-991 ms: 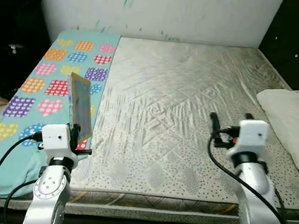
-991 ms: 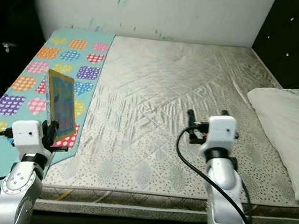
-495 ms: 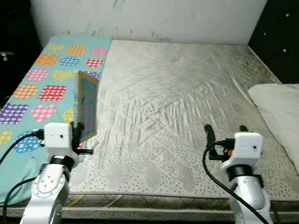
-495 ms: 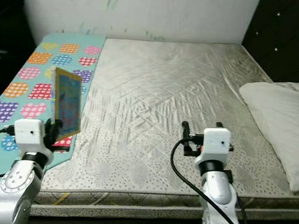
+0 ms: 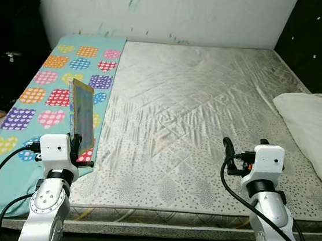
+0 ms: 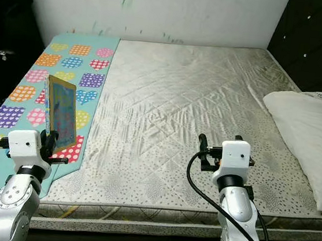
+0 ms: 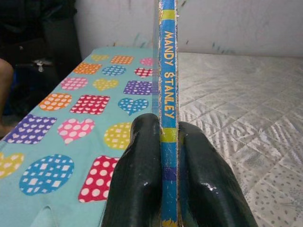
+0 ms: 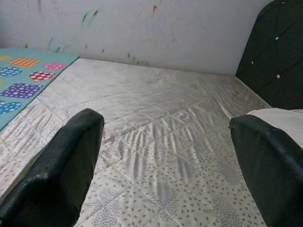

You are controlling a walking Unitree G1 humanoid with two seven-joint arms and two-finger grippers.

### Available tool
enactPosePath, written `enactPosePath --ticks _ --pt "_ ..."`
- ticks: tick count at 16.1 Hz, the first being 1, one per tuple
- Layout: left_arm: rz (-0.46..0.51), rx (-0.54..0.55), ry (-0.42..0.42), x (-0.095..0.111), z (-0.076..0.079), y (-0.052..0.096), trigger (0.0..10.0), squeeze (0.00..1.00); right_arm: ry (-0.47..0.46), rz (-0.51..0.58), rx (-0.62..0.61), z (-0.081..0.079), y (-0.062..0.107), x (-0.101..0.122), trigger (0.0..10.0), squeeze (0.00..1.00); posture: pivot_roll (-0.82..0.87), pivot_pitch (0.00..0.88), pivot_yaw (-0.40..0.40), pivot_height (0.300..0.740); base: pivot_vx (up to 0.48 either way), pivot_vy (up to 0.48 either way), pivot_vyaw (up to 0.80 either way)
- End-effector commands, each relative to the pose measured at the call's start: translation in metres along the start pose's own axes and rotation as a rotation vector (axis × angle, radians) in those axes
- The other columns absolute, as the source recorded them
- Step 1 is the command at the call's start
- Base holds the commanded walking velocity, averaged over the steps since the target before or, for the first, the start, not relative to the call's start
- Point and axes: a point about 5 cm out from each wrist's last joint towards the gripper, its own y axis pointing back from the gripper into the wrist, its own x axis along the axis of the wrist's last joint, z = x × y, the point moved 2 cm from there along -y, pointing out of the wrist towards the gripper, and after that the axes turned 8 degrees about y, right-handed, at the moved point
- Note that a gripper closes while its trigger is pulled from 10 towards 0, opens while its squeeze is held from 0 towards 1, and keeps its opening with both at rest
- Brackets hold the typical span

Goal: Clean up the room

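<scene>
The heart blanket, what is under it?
The heart blanket lies on the bare mattress, along its left side, and drapes over the front edge. The mattress part beneath it is covered. Above it the left end effector holds a thin book upright.

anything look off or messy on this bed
The wall behind the mattress carries coloured scribble marks. The heart-patterned sheet covers only the mattress's left strip, and the pillow lies at the right edge.
</scene>
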Motion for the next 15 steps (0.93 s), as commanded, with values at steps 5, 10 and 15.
enactPosePath --ticks 5,10,15 --pt "0.064 -0.018 -0.008 0.016 0.003 -0.003 10.0 0.00 -0.003 0.009 0.004 0.000 0.000 0.002 10.0 0.00 -0.22 0.000 0.030 0.740 0.000 0.000 0.00" --pt "0.064 -0.018 -0.008 0.016 0.003 -0.003 10.0 0.00 -0.003 0.009 0.004 0.000 0.000 0.002 10.0 0.00 -0.22 0.000 0.030 0.740 0.000 0.000 0.00" --pt "0.081 0.013 0.018 0.024 -0.003 0.000 10.0 0.00 -0.047 0.034 0.052 -0.018 -0.025 0.011 10.0 0.00 -0.13 0.000 0.026 0.740 0.000 0.000 -0.64"
